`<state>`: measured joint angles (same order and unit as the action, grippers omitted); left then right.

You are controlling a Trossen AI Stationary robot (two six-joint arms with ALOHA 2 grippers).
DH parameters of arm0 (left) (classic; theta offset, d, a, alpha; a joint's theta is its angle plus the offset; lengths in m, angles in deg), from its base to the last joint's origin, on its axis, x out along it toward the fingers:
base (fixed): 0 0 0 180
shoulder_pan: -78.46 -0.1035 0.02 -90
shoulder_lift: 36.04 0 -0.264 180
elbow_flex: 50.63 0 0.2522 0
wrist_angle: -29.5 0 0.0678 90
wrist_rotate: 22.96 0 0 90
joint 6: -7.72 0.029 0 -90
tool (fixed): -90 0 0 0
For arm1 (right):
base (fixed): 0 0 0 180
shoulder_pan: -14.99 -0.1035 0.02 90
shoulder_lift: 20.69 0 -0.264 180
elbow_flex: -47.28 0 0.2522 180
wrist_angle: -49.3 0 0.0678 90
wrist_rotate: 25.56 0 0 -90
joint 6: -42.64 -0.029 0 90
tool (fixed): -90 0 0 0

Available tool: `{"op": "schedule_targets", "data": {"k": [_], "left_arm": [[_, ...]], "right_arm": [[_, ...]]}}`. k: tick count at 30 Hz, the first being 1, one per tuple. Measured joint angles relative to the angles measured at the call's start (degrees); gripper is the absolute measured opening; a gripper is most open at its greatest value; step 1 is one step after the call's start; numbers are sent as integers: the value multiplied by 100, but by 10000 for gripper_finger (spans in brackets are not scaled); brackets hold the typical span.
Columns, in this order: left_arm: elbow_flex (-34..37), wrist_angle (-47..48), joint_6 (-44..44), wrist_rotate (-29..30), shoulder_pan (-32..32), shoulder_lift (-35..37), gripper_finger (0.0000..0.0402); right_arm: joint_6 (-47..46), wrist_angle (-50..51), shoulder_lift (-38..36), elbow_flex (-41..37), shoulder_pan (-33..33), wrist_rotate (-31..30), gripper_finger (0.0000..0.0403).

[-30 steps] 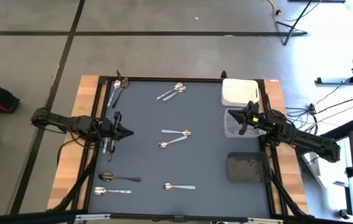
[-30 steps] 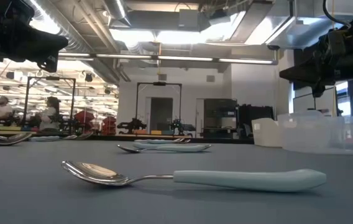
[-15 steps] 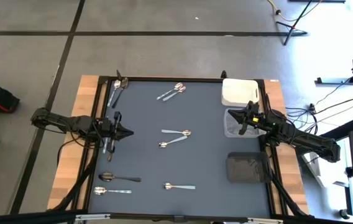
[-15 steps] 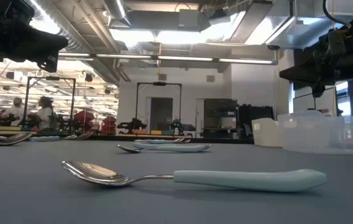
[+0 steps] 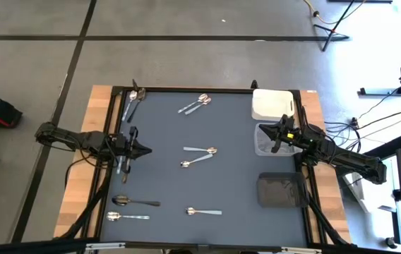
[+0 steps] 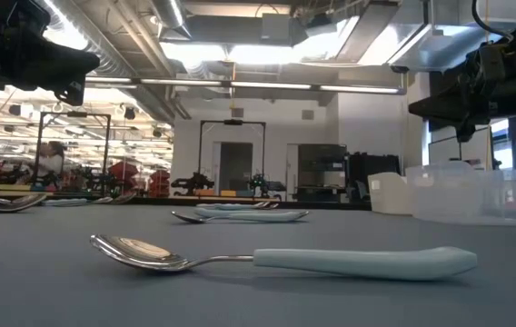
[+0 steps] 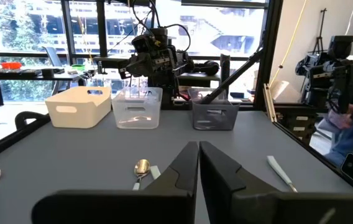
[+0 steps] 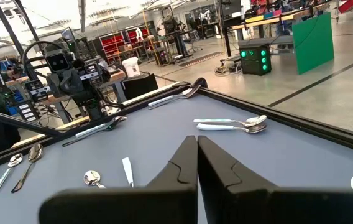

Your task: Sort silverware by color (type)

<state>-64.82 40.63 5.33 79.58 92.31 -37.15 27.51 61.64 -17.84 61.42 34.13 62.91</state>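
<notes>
The silverware lies scattered on the dark grey mat [image 5: 236, 176]. One pair [image 5: 133, 99] is at the far left, another pair [image 5: 195, 104] is farther right, and two spoons [image 5: 199, 155] lie in the middle. A few pieces [image 5: 124, 161] lie below my left arm. A dark spoon [image 5: 134, 202], a silver one [image 5: 126, 216] and a pale-handled spoon [image 6: 285, 259] lie near the front edge. My left gripper [image 5: 145, 149] hovers shut over the mat's left side, and its fingers [image 7: 198, 152] hold nothing. My right gripper [image 5: 274, 139] hovers shut above the clear bin, with nothing in it [image 8: 197, 146].
Three bins stand along the mat's right side: a white one [image 5: 272, 104] at the far end, a clear one [image 5: 265, 147] in the middle and a dark one [image 5: 282, 189] nearest. A raised black rim [image 5: 207, 89] frames the mat. The mat's centre-right stretch is bare.
</notes>
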Motion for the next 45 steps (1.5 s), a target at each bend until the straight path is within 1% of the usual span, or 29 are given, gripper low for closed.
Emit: {"op": "schedule_targets", "data": {"k": [5,8,12,20,24,29,36,42,45], "left_arm": [[-1,-12,-29,34,0,-2,11],[-2,-126,-123,367,0,0,11],[-2,-90,79,830,0,0,11],[-1,-112,149,795,-1,0,11],[-1,-337,120,902,-7,0,11],[-2,-693,129,1011,-39,0,11],[-2,-798,166,1296,-371,-1,11],[-2,-798,168,1290,-786,0,11],[-1,-798,141,1089,-980,-1,11]], "right_arm": [[0,-2,1,0,0,0,2],[0,0,2,2,-2,-1,2],[0,-1,1,1,-1,1,2],[-2,-215,2,2,-2,-8,2],[0,-329,2,0,-2,-7,2],[35,-346,2,0,-2,-182,2],[37,-359,2,0,-2,-35,2],[-68,-499,14,0,-2,242,2],[-90,-669,156,1,-2,246,2]]}}
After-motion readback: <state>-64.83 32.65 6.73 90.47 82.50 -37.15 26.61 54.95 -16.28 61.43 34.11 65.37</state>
